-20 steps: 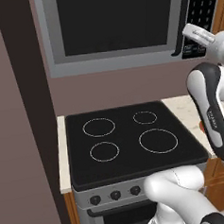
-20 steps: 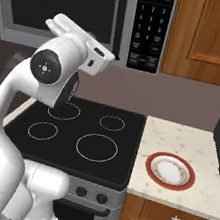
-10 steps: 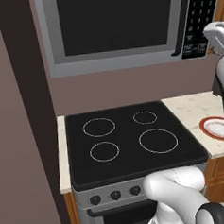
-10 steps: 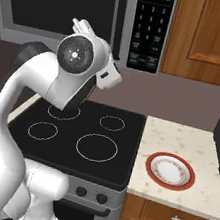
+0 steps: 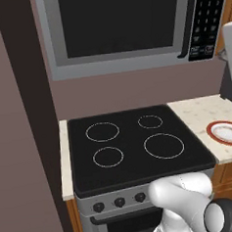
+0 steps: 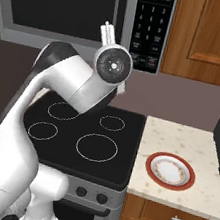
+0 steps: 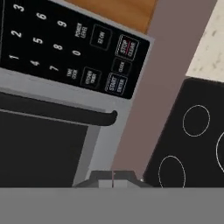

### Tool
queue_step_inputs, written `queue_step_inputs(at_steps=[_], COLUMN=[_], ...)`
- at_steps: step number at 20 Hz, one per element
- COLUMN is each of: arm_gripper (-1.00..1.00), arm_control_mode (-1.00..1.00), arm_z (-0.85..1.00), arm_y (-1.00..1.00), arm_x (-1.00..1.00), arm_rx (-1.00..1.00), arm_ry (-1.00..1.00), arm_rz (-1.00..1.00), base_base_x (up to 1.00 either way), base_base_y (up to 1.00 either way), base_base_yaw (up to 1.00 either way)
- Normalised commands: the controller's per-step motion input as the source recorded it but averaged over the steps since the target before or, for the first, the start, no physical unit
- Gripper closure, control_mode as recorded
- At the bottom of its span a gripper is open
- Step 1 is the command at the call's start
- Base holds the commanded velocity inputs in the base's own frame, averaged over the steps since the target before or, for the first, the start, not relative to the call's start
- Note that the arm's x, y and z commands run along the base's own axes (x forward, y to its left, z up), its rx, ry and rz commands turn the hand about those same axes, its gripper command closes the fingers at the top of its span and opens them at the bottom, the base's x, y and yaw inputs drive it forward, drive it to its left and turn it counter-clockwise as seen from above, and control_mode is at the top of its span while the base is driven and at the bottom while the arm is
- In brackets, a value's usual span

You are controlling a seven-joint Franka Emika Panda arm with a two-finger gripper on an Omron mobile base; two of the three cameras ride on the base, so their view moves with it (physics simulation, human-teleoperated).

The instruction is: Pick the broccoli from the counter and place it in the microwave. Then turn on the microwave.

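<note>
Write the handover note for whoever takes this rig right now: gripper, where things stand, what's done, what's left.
Gripper: shut, nothing visibly held, raised in front of the microwave's lower right corner, facing the keypad.
Microwave door closed; black handle beside the keypad.
Broccoli: not seen on the counter or the plate; likely inside the microwave, cannot confirm through the dark glass.
Left: press the start button.
</note>
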Motion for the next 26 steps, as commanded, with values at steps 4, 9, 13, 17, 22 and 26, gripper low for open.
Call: queue_step_inputs(at_steps=[4, 9, 13, 17, 22, 26], arm_gripper=[1.0, 1.0, 1.0, 1.0, 1.0, 1.0], arm_control_mode=[-1.0, -1.0, -1.0, -1.0, -1.0, -1.0], arm_z=[-0.09, -0.25, -0.17, -0.06, 0.0, 0.0], arm_y=[-0.09, -0.07, 0.0, 0.0, -0.01, -0.13], arm_x=[0.35, 0.22, 0.19, 0.24, 0.31, 0.25], arm_rx=[0.31, 0.24, 0.15, 0.08, 0.05, 0.06], arm_ry=[-0.01, -0.02, -0.03, -0.03, -0.02, 0.0], arm_rz=[0.0, 0.0, 0.0, 0.0, 0.0, 0.0], base_base_x=[0.0, 0.0, 0.0, 0.0, 0.0, 0.0], base_base_y=[0.0, 0.0, 0.0, 0.0, 0.0, 0.0], base_base_yaw=[0.0, 0.0, 0.0, 0.0, 0.0, 0.0])
